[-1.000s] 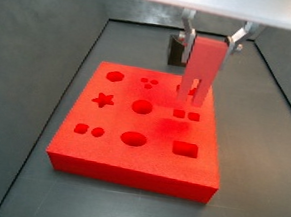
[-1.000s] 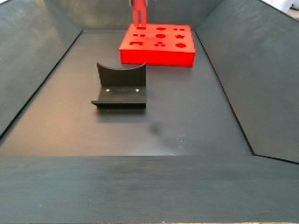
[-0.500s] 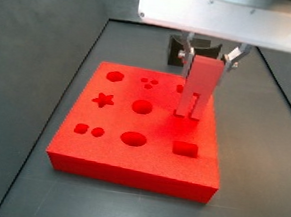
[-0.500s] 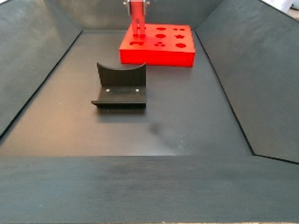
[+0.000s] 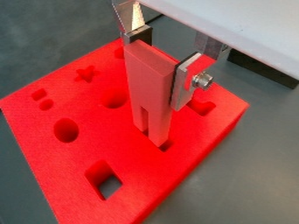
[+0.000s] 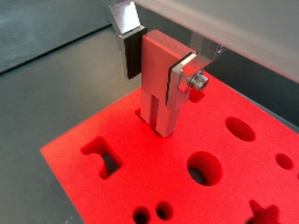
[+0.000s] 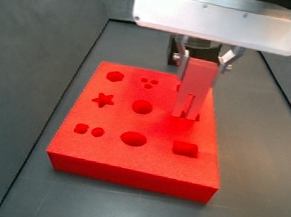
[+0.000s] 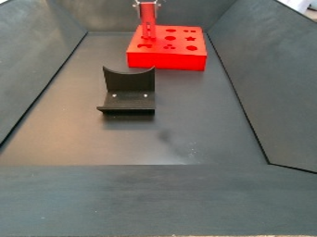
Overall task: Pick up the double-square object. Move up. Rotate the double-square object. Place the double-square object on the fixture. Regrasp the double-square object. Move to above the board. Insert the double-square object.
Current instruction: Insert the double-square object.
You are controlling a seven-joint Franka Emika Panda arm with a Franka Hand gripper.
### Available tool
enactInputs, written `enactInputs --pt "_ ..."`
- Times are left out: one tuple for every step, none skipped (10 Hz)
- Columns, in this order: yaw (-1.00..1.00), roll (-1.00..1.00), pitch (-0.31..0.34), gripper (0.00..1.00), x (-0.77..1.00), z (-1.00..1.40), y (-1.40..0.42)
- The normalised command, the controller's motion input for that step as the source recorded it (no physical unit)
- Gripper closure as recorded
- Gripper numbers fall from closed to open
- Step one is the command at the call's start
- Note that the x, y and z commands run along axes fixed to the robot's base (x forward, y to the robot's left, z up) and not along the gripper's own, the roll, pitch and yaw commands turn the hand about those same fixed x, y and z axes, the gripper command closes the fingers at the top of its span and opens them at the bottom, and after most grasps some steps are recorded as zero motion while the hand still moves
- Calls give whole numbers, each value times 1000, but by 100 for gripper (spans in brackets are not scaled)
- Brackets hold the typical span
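Wrist views both showed the gripper (image 5: 163, 63) clamped on the double-square object (image 5: 149, 92), held upright between the silver fingers (image 6: 183, 77), lower end sunk into a recess of the board (image 5: 187, 166). Side view placed that red piece (image 7: 192, 89) over the board (image 7: 114, 162), near its right edge. Found the fixture (image 8: 126, 91) well apart on the dark floor (image 8: 173, 139), holding nothing.

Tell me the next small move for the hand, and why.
Probably keep pressing straight down. The hand over the board grips the double-square object upright, its lower end just entering a recess in both wrist views, most of it still above the surface. Release only once it is seated.
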Motion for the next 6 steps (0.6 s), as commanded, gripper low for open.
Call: enactInputs --pt "-37 0 0 100 500 -426 0" --pt "-34 0 0 100 380 -423 0" --pt "0 27 0 100 203 -503 0" --pt "0 53 0 100 111 -543 0" --pt "0 73 0 100 0 -571 0" --pt "0 -4 0 100 0 0 0"
